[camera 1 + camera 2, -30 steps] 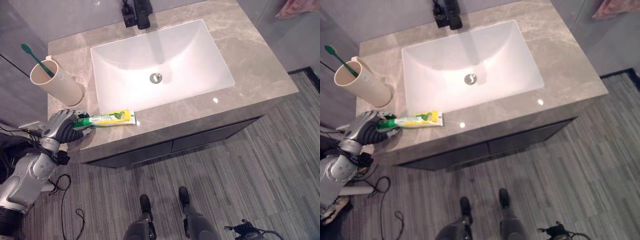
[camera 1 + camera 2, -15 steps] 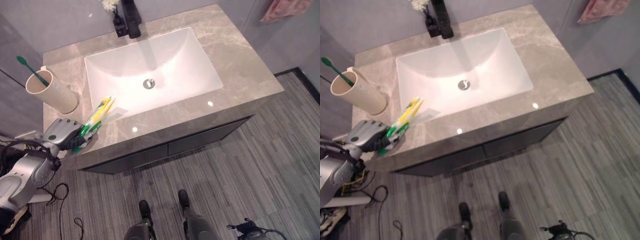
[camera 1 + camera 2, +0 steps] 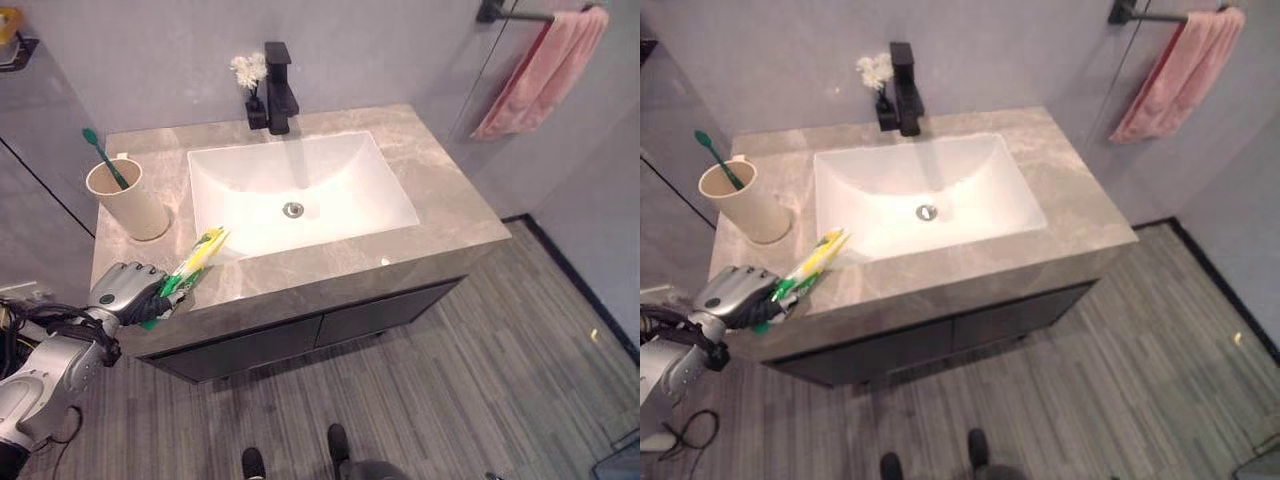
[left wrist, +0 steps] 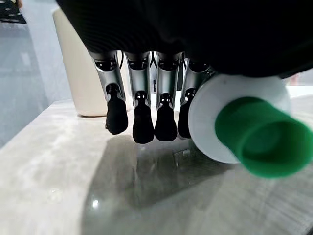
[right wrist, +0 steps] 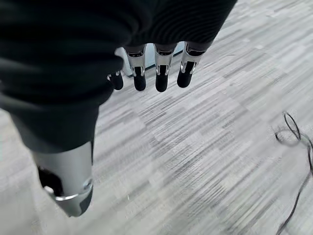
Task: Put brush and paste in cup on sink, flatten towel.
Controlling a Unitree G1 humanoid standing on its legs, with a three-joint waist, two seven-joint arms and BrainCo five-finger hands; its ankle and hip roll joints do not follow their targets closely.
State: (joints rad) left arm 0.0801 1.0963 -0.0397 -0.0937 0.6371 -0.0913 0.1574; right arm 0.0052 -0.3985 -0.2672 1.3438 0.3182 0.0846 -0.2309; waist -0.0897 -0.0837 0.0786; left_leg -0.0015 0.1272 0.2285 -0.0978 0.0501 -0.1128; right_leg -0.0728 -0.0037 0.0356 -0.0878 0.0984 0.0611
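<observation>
- Head views: one toothpaste tube [image 3: 197, 262], one toothbrush [image 3: 104, 158], one cup [image 3: 128, 200], one towel [image 3: 540, 72].
- One left hand [image 3: 125, 292] sits at the counter's front left corner, fingers curled round the capped end of the green-and-yellow tube. The tube's flat end slants up and away toward the white basin [image 3: 300, 190], clear of the stone.
- The beige cup stands upright on the grey countertop [image 3: 440, 190], left of the basin and behind the hand. The green toothbrush leans inside it, head up.
- The pink towel hangs bunched from a dark rail [image 3: 510, 13] on the wall at upper right, well apart from the sink.
- One black tap [image 3: 903, 87] stands behind the basin, with a small vase of white flowers [image 3: 876, 74] just beside it.
- Left wrist view: dark fingertips [image 4: 143, 122] bend down close to the stone. The tube's white neck and green cap [image 4: 261, 139] jut out beside them, held in the grip; the cup [image 4: 80, 73] rises behind.
- Right wrist view: the right hand [image 5: 156, 68] hangs over striped grey flooring [image 5: 220, 147], fingers straight and relaxed, holding nothing.
</observation>
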